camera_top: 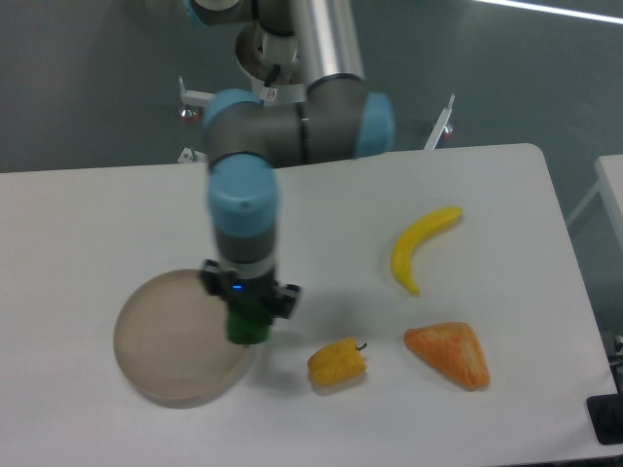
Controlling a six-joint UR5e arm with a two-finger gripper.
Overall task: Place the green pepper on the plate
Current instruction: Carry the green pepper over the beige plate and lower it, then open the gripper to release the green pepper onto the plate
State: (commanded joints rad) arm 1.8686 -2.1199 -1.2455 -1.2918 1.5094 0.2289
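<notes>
— Hanging with long axis running up and down: green pepper (247, 325), top end hidden between the fingers (249, 309), rounded lower end pointing down.

— Sitting over the right edge of the plate (165, 341)?

— Hovering there, yes, just inside the right rim; not touching the surface but floating well above.

— Holding anything, that plate?

— Showing only bare beige surface to the left of the pepper, lying flat on the white bench (97, 224).

— And the fingers?

— Pinching the green pepper from both sides, dark housing with a small blue light directly above.

— Arm posture?

— Dropping straight down from a blue-capped wrist joint, with a grey elbow section bending right and back toward a silver tube rising out of the top of the view.

— Lying elsewhere?

— Resting just right of the plate: yellow pepper (337, 362), dark stem poking right. Farther right: orange wedge (448, 355). Above the wedge, well apart from the plate: banana (419, 245), curving from upper right down to lower left.
</notes>
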